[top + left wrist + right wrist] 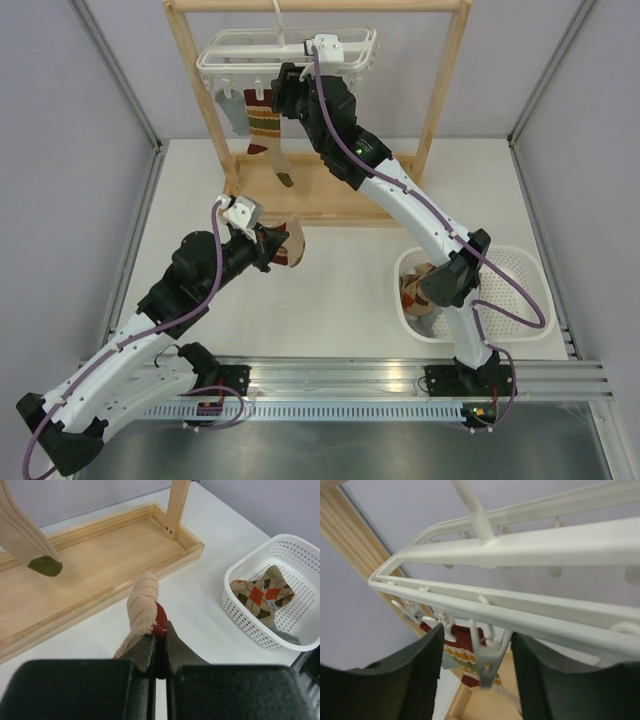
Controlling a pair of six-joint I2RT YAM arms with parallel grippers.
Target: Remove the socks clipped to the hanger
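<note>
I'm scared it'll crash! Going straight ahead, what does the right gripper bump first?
Probably the white clip on the hanger, framed by the open right gripper; the striped sock hangs behind. Depth is unclear.

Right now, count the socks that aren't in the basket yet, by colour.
Grey sock: 1, clipped to the hanger
Striped sock: 1, clipped to the hanger
Tan sock: 1, held in the left jaws
Total: 3 in view; the right arm hides part of the hanger.

top: overhead, wide; left wrist: low, toward basket [243, 614]; right wrist: close under hanger [520, 607], upward; top shows both
</note>
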